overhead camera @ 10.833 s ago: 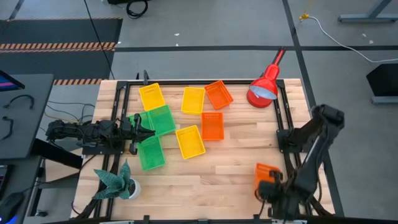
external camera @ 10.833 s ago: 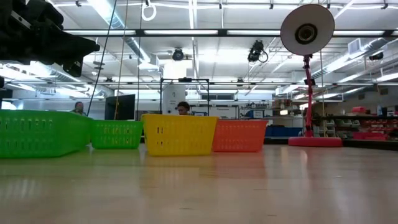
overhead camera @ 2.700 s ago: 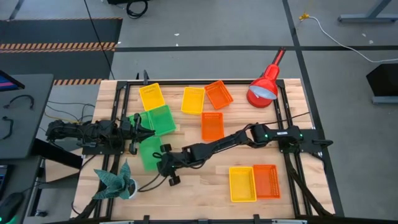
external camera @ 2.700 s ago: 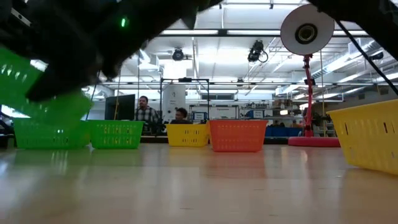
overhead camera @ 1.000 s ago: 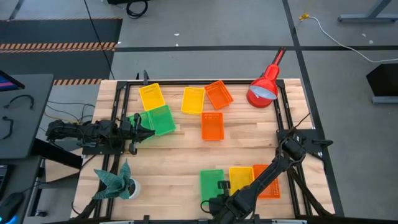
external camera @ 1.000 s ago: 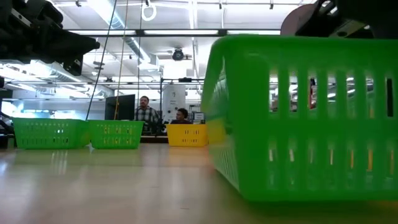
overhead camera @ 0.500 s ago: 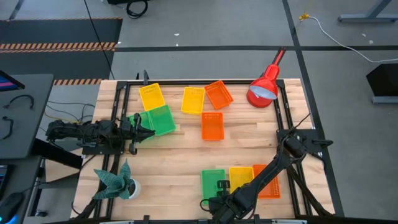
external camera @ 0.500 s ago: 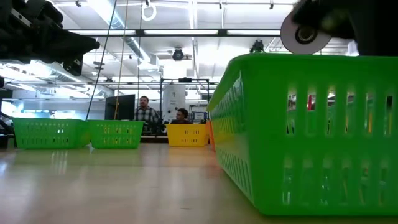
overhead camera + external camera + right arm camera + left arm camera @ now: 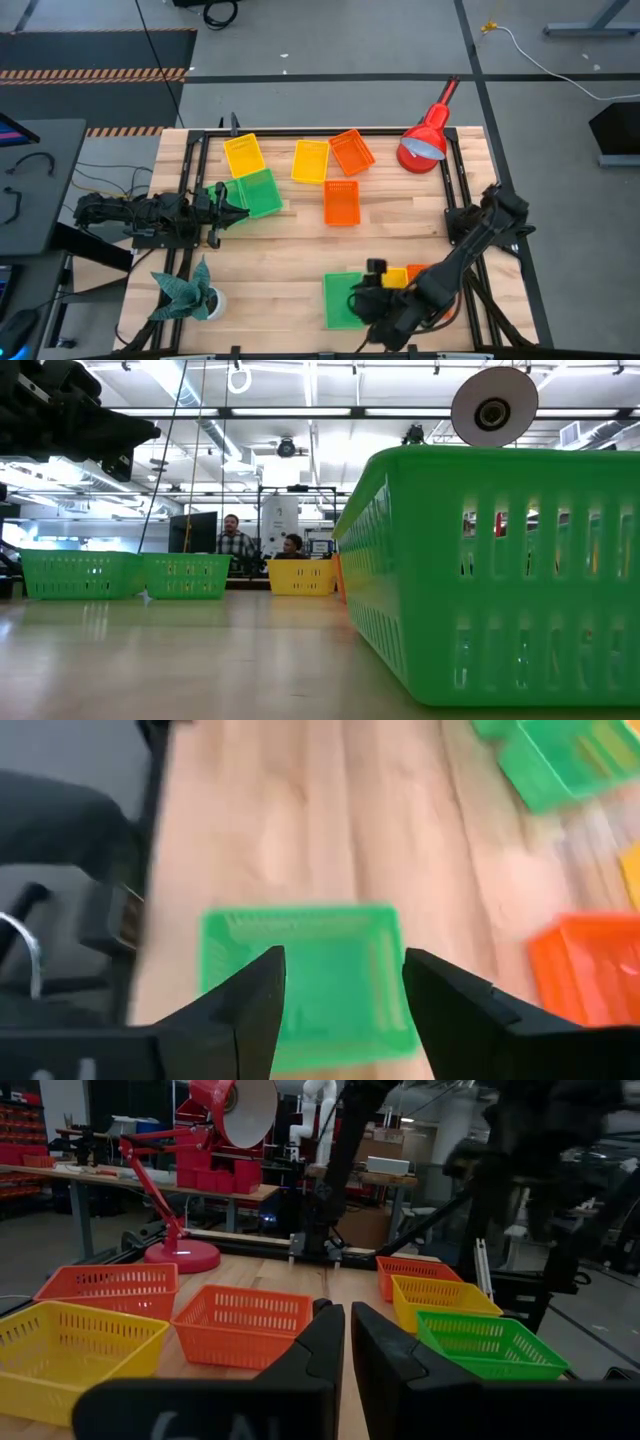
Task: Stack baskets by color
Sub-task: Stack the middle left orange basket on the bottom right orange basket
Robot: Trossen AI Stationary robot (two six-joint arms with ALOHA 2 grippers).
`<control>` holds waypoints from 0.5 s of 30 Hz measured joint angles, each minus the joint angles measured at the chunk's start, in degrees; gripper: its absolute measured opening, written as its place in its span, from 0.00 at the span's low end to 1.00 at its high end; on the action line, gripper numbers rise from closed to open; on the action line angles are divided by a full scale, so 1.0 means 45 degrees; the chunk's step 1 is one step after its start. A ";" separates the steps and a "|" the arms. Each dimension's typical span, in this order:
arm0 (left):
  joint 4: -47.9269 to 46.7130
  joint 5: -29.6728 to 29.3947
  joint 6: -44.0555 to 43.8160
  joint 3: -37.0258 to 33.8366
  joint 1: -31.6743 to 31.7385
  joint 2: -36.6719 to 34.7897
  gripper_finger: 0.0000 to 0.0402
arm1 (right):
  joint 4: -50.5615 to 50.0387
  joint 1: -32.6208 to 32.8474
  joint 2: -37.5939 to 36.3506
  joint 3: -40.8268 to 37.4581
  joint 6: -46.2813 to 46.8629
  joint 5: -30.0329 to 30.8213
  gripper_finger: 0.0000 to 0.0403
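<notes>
We are lifting our right pincer [image 9: 372, 285], fingers now apart (freshly released), off the green basket [image 9: 342, 299] at the surface's front edge, starting a green pile.

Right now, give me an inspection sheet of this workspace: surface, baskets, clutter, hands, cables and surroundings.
Surface: wooden table, inside a dark metal frame.
Job's things: green basket at the near edge, a yellow basket and an orange basket beside it, both partly under the right arm. Farther back: two yellow, two orange and two green baskets. Nothing stacked yet.
Clutter: red desk lamp at the far right corner; small plant near left.
Hands: right hand open above the near green basket, holding nothing; left hand shut, empty, at the left edge.
Cables: black cables off the table's left side.
Surroundings: two people in the workshop beyond the table.
</notes>
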 joint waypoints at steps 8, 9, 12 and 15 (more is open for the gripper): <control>0.0000 -0.0003 -0.0004 -0.0003 0.0003 0.0000 0.09 | 0.2075 -0.1612 -0.1844 -0.5172 0.1115 -0.0996 0.47; 0.0000 -0.0004 -0.0002 -0.0004 0.0001 0.0003 0.09 | 0.2724 -0.1962 -0.1945 -0.5588 0.0873 -0.0953 0.47; 0.0000 -0.0005 0.0000 -0.0005 0.0003 0.0003 0.08 | 0.4743 -0.3275 -0.2006 -0.6405 -0.0486 -0.1238 0.48; 0.0000 -0.0005 -0.0004 -0.0005 0.0004 0.0000 0.07 | 0.6002 -0.4855 -0.1718 -0.6492 -0.2304 -0.2212 0.50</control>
